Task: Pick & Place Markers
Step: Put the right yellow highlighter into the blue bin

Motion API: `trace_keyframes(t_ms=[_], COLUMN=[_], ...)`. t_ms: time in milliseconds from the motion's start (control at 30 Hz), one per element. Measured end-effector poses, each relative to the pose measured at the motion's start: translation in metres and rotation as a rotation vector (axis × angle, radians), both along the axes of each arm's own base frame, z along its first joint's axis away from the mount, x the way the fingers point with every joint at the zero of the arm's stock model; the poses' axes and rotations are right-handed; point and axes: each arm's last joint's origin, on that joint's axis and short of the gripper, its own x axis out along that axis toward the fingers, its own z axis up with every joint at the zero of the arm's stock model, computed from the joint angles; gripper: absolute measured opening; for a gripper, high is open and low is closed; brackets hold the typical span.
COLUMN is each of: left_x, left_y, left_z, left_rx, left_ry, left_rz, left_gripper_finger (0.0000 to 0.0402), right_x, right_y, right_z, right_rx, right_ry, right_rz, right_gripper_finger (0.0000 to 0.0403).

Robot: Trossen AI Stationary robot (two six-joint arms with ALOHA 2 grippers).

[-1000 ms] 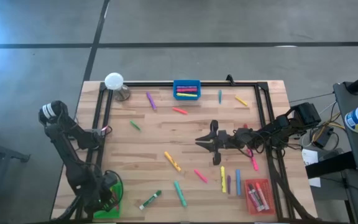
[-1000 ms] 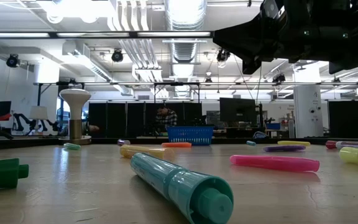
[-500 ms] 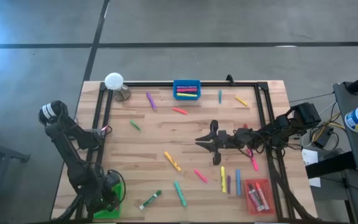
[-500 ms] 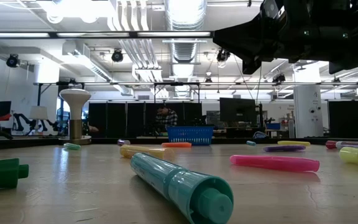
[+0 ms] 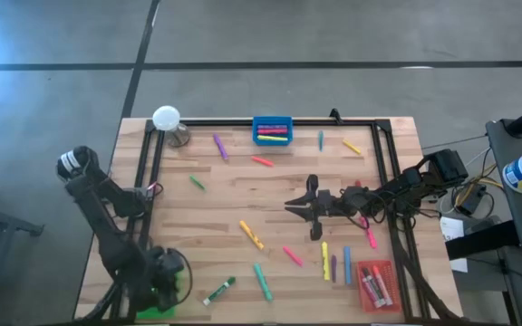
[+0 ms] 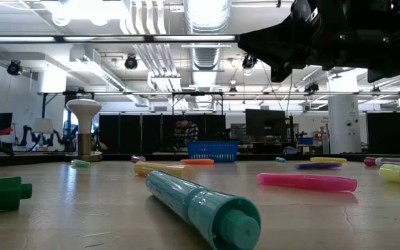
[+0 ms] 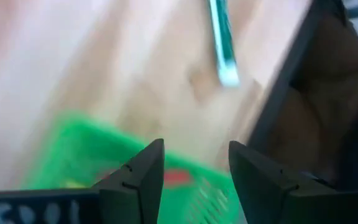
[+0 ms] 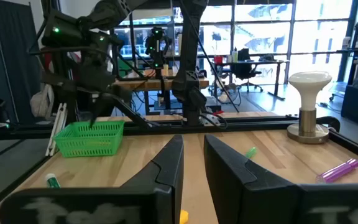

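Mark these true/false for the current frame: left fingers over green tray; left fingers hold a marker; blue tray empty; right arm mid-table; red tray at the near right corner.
1. The left gripper is over the green plastic mesh tray. True.
2. Its fingers hold a marker. False: they stand open with nothing between them.
3. The blue rectangular tray is empty. False: markers lie in it.
4. The right gripper hangs over the middle of the wooden table. True.
5. The red rectangular tray sits near the table's right front corner. True.
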Motion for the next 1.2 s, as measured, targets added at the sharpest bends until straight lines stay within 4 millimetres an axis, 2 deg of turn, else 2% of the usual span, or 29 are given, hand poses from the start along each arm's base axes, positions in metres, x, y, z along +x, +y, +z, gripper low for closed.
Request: trace_keyframes(t_ms=[267, 400, 467, 633, 767, 867, 1033, 1200], left_x=[0.046, 0.070, 0.080, 0.100, 0.114, 0.121, 0.127, 0.111], left_y=[0.039, 0.055, 0.061, 0.075, 0.106, 0.128, 0.155, 0.178], left_z=[0.003, 0.008, 0.011, 0.008, -0.007, -0.021, -0.036, -0.052], left_rx=[0.431, 0.539, 0.573, 0.622, 0.563, 0.611, 0.661, 0.604], left_ry=[-0.300, -0.419, -0.477, -0.577, -0.514, -0.500, -0.733, -1.030], left_rz=[-0.013, 0.067, 0.100, 0.095, 0.145, 0.127, 0.063, 0.005], left_gripper_finger=[0.0077, 0.0020, 0.0006, 0.0005, 0.0003, 0.0002, 0.0000, 0.0000], right_x=[0.000, 0.001, 0.001, 0.001, 0.001, 0.003, 0.003, 0.003], right_y=[0.000, 0.000, 0.000, 0.000, 0.000, 0.000, 0.000, 0.000], right_z=[0.000, 0.001, 0.001, 0.001, 0.002, 0.003, 0.004, 0.004], right_rx=[-0.007, -0.007, -0.007, -0.007, -0.006, -0.005, 0.004, 0.001], right_ry=[0.000, -0.004, -0.004, -0.004, -0.007, -0.013, -0.016, -0.013], right_rz=[-0.001, -0.001, -0.001, -0.001, -0.002, -0.002, -0.001, -0.001], right_gripper_finger=[0.0056, 0.0056, 0.0056, 0.0056, 0.0056, 0.0056, 0.0056, 0.0056])
